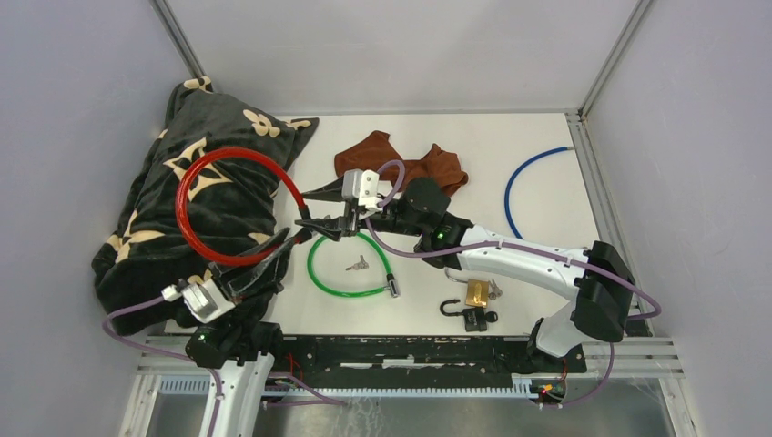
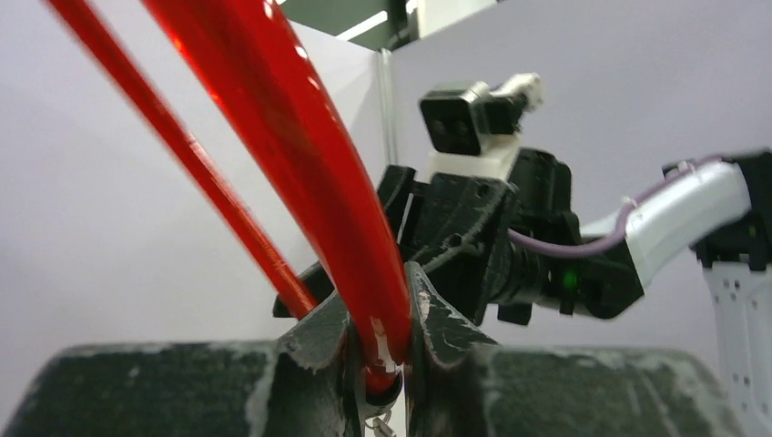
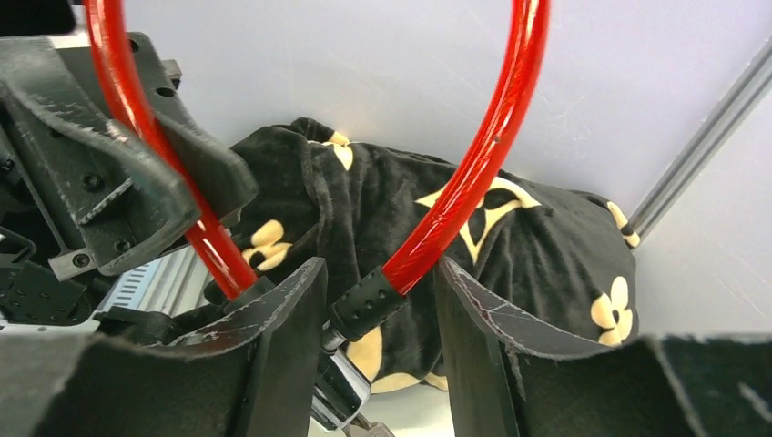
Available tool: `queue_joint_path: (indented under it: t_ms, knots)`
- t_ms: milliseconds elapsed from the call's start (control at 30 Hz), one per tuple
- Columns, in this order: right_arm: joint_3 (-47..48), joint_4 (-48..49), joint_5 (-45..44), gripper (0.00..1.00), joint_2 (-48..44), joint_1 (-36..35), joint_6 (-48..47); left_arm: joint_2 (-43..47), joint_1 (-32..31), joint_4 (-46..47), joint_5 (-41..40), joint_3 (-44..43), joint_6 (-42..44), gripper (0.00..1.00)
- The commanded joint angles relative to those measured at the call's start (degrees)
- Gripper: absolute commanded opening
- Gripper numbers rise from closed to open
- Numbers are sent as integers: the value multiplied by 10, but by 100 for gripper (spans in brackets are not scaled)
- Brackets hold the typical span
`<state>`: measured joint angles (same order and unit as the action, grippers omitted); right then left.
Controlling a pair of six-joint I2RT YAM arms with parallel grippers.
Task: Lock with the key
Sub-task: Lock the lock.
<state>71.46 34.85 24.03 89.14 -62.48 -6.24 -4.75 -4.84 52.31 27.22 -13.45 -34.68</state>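
L claw (image 2: 378,320) pinched on red cable (image 3: 487,150), up over counter's (image 1: 455,132) left edge; R claw (image 3: 380,273) half-wide, straddling its black end (image 3: 364,305), not gripping; I'd centre, close slow, hold L steady.

Stock counted by kind

Recorded were three cables: red cable lock (image 1: 181,196), green cable lock (image 1: 310,264), blue cable lock (image 1: 510,191). Two padlocks: brass padlock (image 1: 475,292), black padlock (image 1: 474,319). At least two key bunches (image 1: 358,265). Two textiles: brown cloth (image 1: 364,150), black blanket (image 1: 155,246).

A robot lab cell: white table (image 1: 437,137), grey panels (image 1: 382,45), aluminium framing (image 1: 616,55).
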Motion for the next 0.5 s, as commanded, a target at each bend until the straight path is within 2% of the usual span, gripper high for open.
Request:
queue_joint_path:
  t_ms: [0, 100, 200, 467]
  knots:
    - [9, -1, 42, 54, -24, -10, 14, 10, 6, 67, 111, -33, 133, 2]
    - [0, -3, 36, 55, -28, -10, 16, 16, 6, 51, 173, -43, 193, 2]
    - [-21, -6, 25, 55, -36, -8, 16, 25, 6, -39, 215, -69, 276, 2]
    - [-84, -18, -19, 68, -77, 5, 20, 27, 6, -436, 299, -153, 520, 2]
